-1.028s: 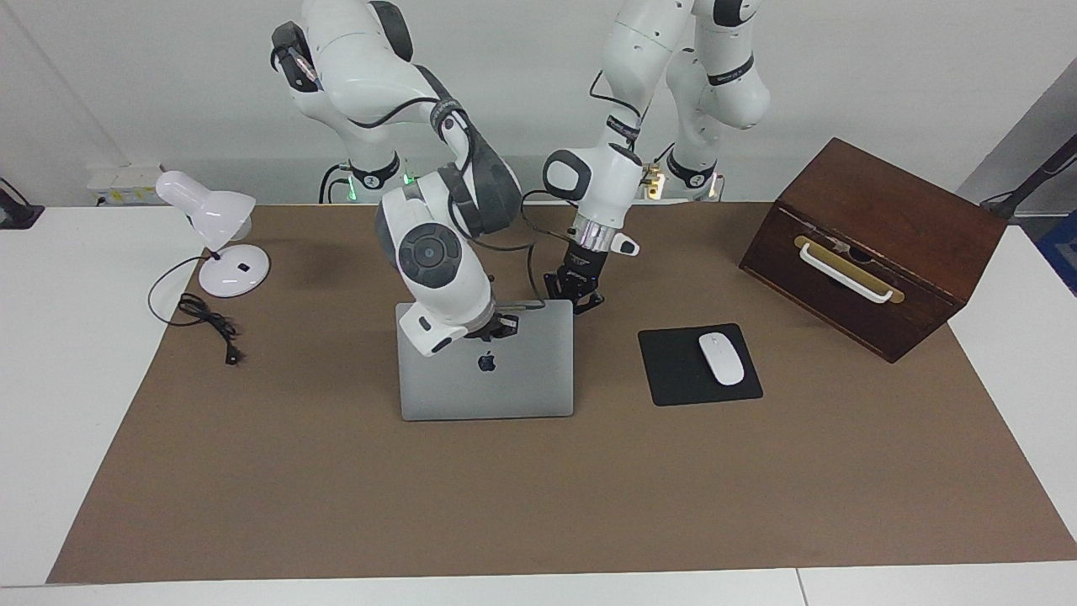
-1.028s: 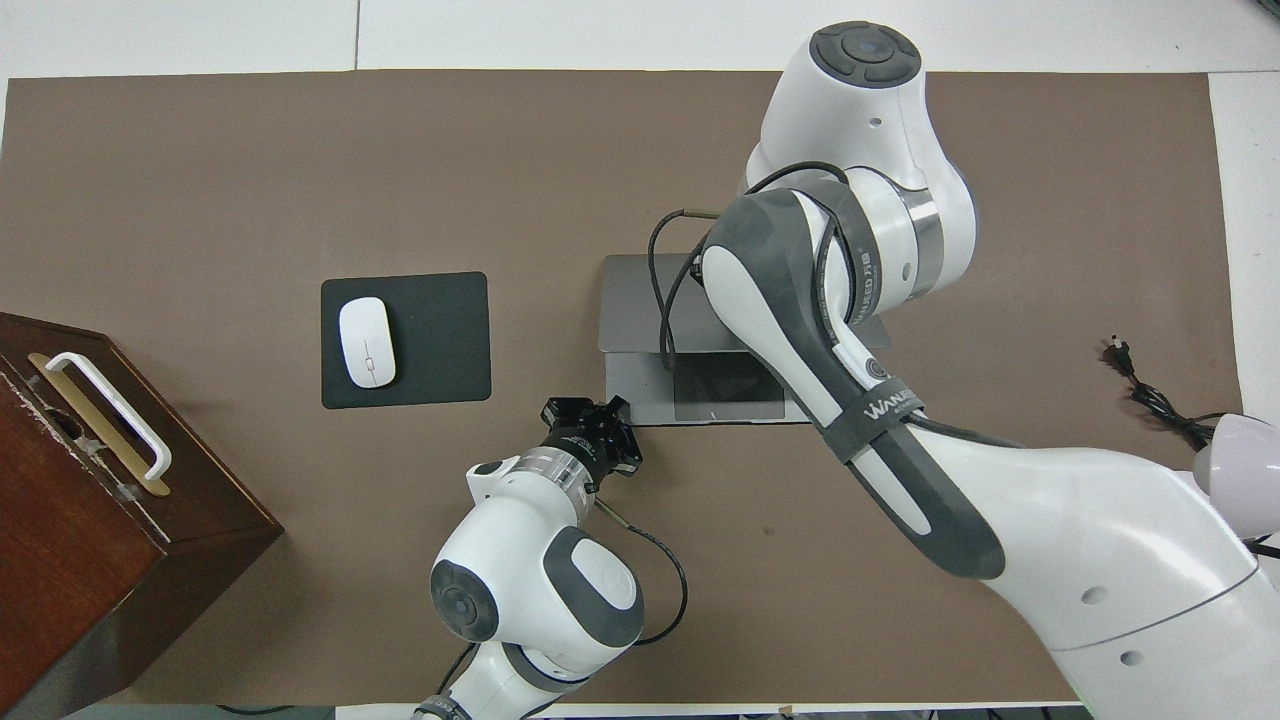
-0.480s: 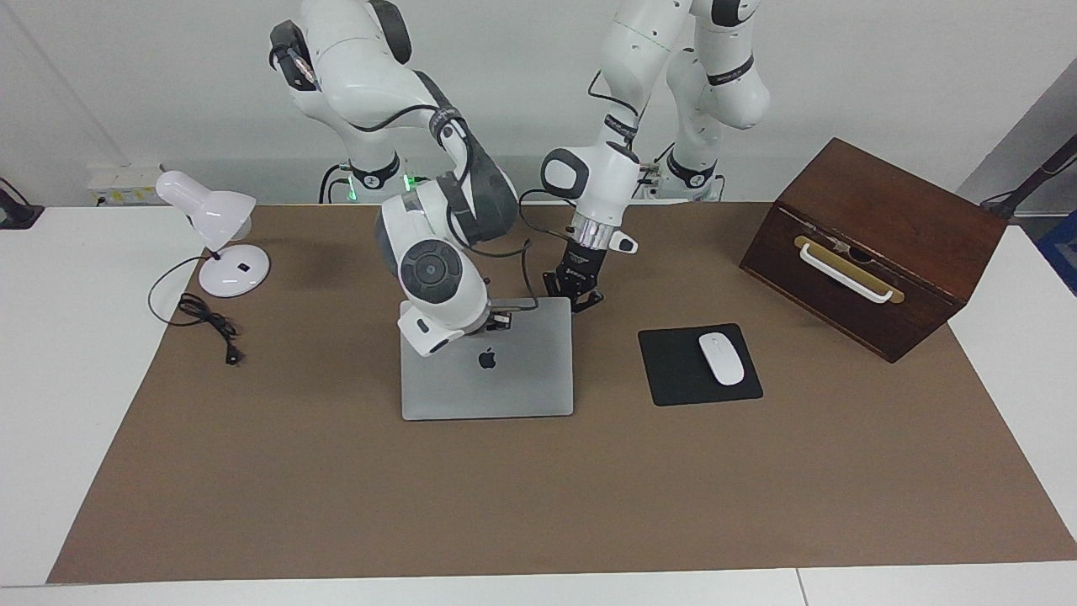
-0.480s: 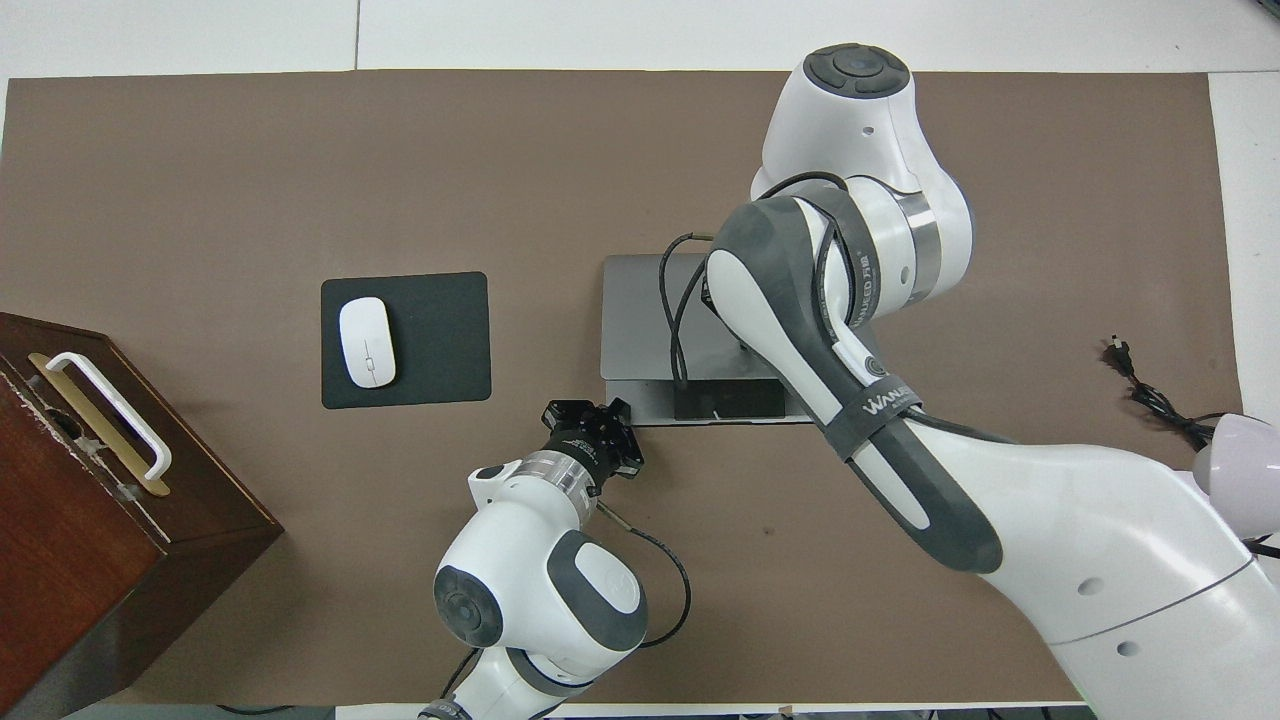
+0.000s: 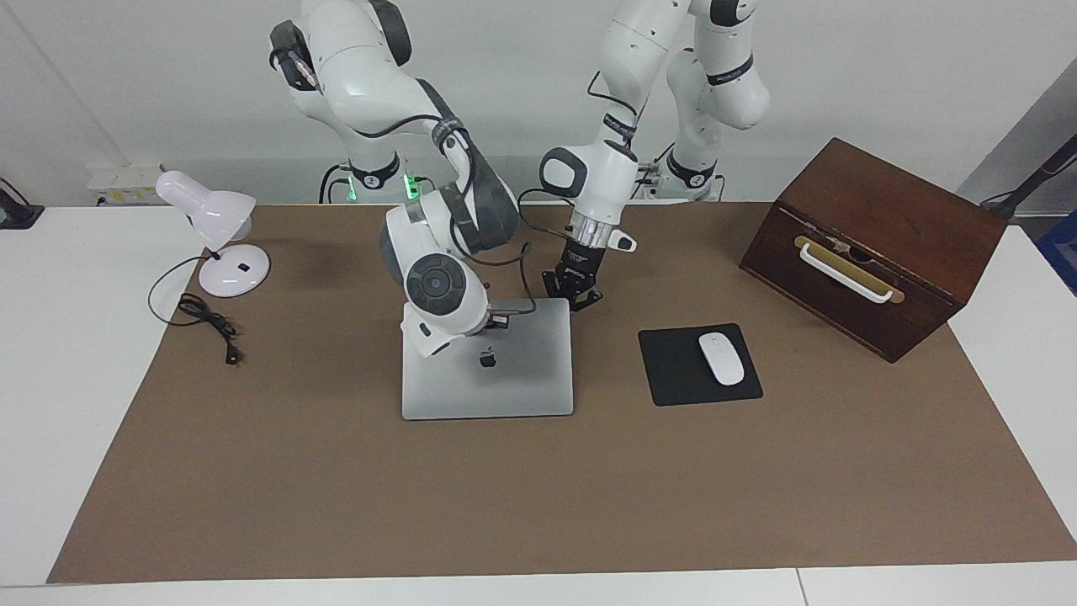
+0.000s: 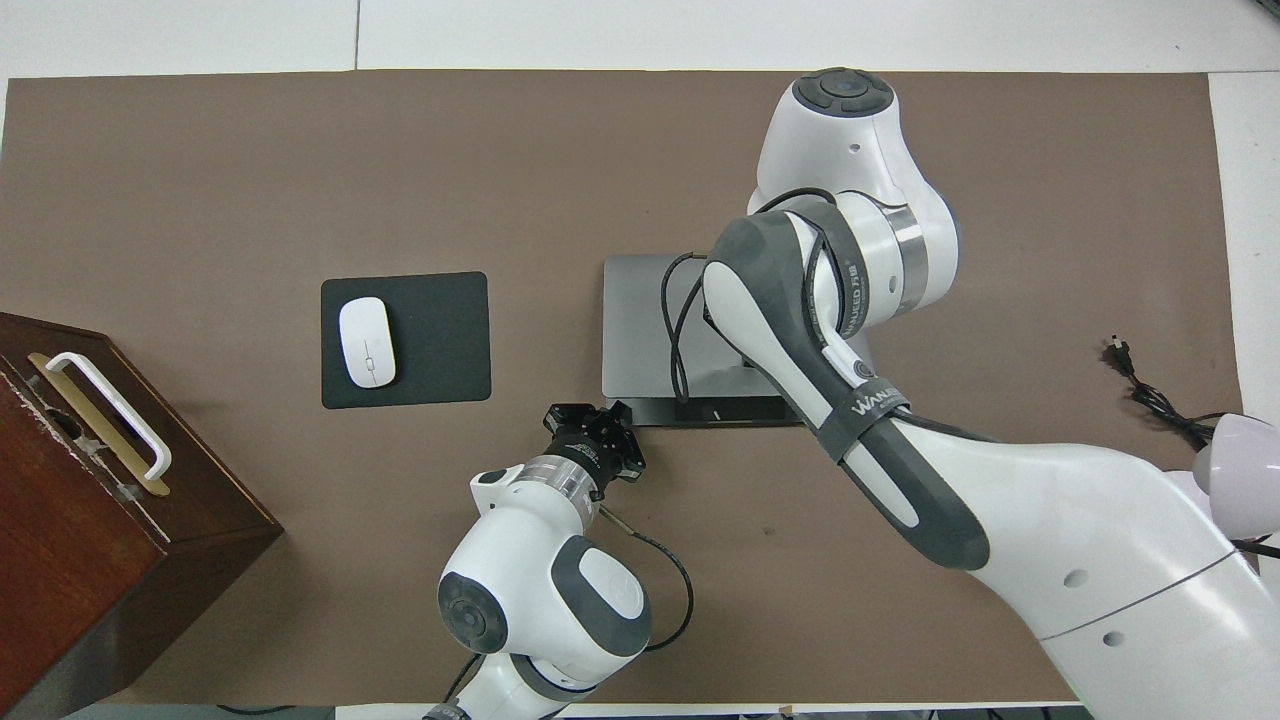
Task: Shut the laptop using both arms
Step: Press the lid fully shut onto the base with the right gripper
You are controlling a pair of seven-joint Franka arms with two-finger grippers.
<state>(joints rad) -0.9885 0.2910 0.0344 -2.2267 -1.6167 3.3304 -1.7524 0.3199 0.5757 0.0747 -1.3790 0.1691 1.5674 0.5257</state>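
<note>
Now the laptop (image 5: 488, 370) is lying almost shut at mid-table — only a dark slit is showing along its robot-side edge. The right gripper (image 5: 496, 317) is pressing, fingers closed and empty, on the lid's edge beneath it. The left gripper (image 5: 573, 292) is hovering by the lid's corner toward the mouse pad (image 5: 677, 370) — fingers together, gripping nothing.

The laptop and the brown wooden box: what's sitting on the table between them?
Between the laptop and the wooden box lies a black mouse pad with a white mouse on it. Both views show it, the facing view most plainly.
</note>
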